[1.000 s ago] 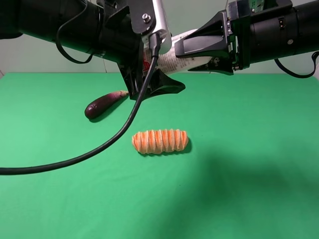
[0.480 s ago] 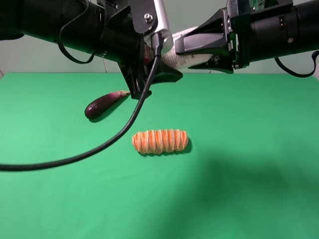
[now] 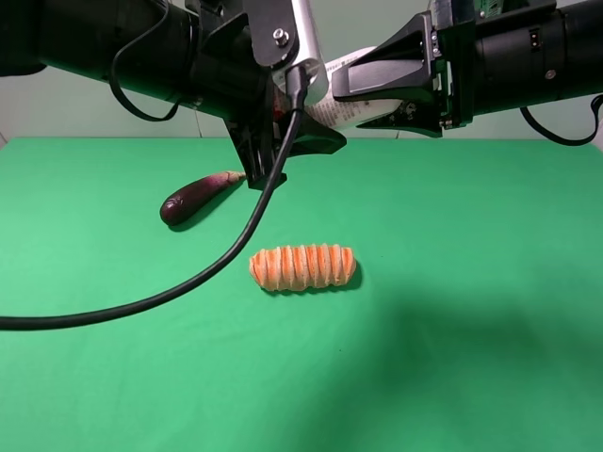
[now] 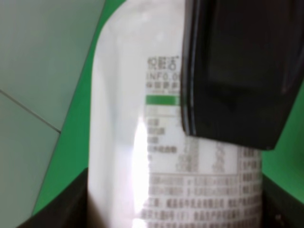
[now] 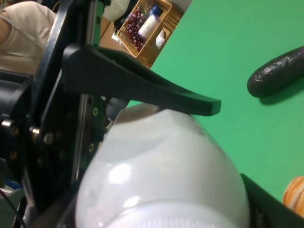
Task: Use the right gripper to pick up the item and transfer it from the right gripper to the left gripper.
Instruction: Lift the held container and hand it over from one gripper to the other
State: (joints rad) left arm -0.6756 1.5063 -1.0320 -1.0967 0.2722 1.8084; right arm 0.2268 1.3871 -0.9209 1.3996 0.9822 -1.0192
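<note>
Green cloth (image 3: 471,330) below level right gripper (image 3: 337,89)

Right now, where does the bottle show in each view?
Exterior high: bottle at top centre, in the air.
Left wrist: close up, its printed label towards the camera.
Right wrist: close up, its white body fills much of the picture.
Shared landmark: green table.

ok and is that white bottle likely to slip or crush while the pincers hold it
The bottle has a smooth, glossy side with bright glare, so it may slip in a loose grip. No dent shows where the left pincer's finger presses it, so it is probably fairly stiff. Small and plastic, it is likely light.
</note>
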